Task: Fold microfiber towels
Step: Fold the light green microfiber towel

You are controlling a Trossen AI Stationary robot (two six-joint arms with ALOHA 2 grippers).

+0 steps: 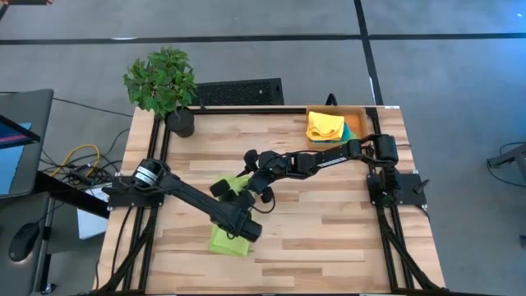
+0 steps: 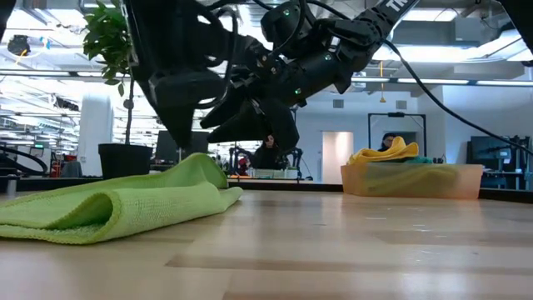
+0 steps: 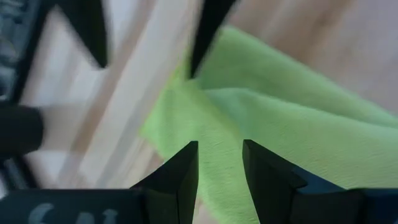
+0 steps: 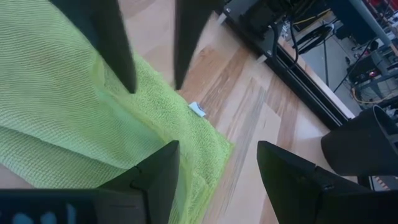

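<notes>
A lime-green microfiber towel (image 1: 223,241) lies on the table left of centre, folded over with a rounded fold (image 2: 100,208) toward the near side. My left gripper (image 3: 219,146) and my right gripper (image 4: 217,149) hover just above it, facing each other, both open and empty. In the high view the left gripper (image 1: 245,218) is over the towel's middle and the right gripper (image 1: 256,189) over its far end. The towel's corner with a small white tag (image 4: 197,109) lies flat on the wood. A yellow towel (image 1: 325,126) and a teal one (image 1: 355,129) lie in the orange tray (image 1: 362,111).
A potted plant (image 1: 168,86) stands at the table's far left corner. The orange tray (image 2: 416,179) is at the far right. Bare wood (image 1: 329,222) lies to the towel's right and near side. A person (image 2: 268,154) shows in the room behind the table.
</notes>
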